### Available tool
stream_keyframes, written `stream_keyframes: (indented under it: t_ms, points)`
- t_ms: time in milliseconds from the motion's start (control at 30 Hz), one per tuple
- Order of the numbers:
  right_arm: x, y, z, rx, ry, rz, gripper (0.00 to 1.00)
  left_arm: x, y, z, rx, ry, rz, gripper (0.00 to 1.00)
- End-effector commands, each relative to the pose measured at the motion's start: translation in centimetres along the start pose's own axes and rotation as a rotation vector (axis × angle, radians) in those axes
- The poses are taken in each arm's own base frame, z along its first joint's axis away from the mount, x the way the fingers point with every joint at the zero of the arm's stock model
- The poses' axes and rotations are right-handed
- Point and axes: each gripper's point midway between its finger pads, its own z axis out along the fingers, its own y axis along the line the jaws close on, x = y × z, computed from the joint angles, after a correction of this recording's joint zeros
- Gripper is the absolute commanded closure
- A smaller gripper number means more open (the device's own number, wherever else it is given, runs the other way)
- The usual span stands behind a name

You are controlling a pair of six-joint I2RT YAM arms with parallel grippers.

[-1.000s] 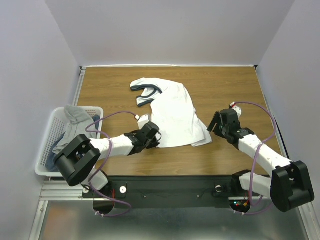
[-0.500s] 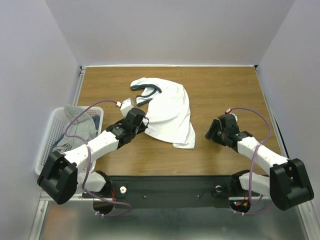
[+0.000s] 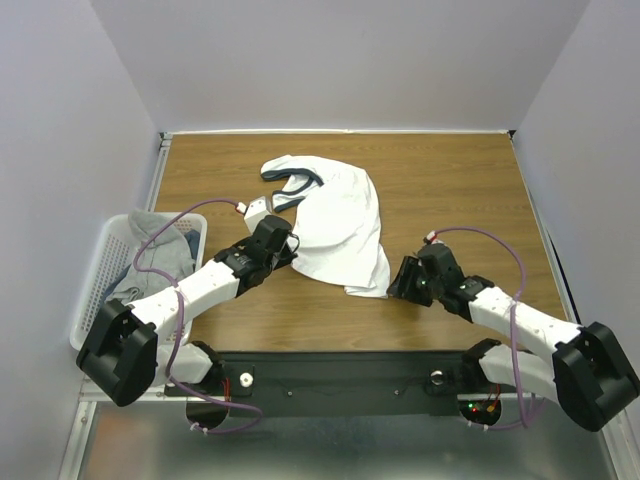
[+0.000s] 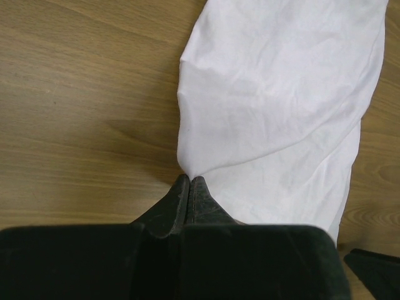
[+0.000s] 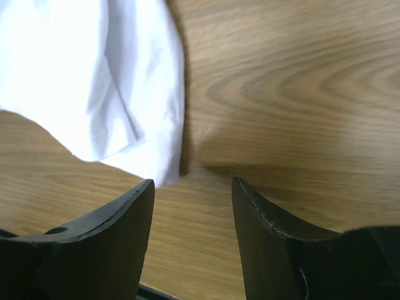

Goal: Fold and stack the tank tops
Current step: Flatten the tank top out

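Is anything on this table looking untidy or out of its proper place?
The white tank top lies askew and rumpled, its near corner bunched into folds rather than flat. A grey top is heaped untidily in the basket.

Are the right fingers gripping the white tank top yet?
No: the right fingers stand apart with the white tank top's corner between their tips, not pinched.

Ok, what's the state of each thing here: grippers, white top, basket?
white top: rumpled on the table, not folded.
left gripper: shut on the white top's edge.
right gripper: open, empty, by the top's near corner.
basket: upright beside the table's left edge.
grey cloth: heaped in the basket.
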Motion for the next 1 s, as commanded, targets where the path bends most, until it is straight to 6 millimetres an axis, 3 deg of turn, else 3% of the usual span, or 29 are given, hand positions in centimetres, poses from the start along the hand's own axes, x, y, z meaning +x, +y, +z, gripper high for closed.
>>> stream_keyframes:
  t_ms: [0,167,533,667,767,833,967]
  points:
    - [0.3,1.1,0.6,-0.008,-0.024,0.025,0.43,-0.5,-0.4,-0.1,0.015,-0.022,0.007,1.0]
    - [0.5,1.3,0.8,-0.018,-0.028,0.028,0.44,-0.4,-0.2,-0.1,0.012,-0.021,0.008,1.0]
    - [1.6,1.5,2.5,0.007,0.008,0.022,0.56,-0.6,-0.2,-0.3,0.017,-0.028,0.008,1.0]
    - [2.4,0.4,3.2,0.049,0.024,0.014,0.64,-0.7,-0.2,-0.4,0.02,-0.031,0.007,1.0]
    - [2.6,-0.5,3.4,0.084,0.018,0.017,0.79,-0.9,-0.4,-0.7,0.026,-0.037,0.008,1.0]
    - [1.7,-0.1,3.0,0.076,-0.012,0.013,0.97,-1.5,-0.6,-1.1,0.032,-0.046,0.015,1.0]
    - [-2.9,1.3,0.4,0.107,-0.137,-0.021,1.0,-4.2,-1.4,-2.7,0.049,-0.096,0.03,1.0]
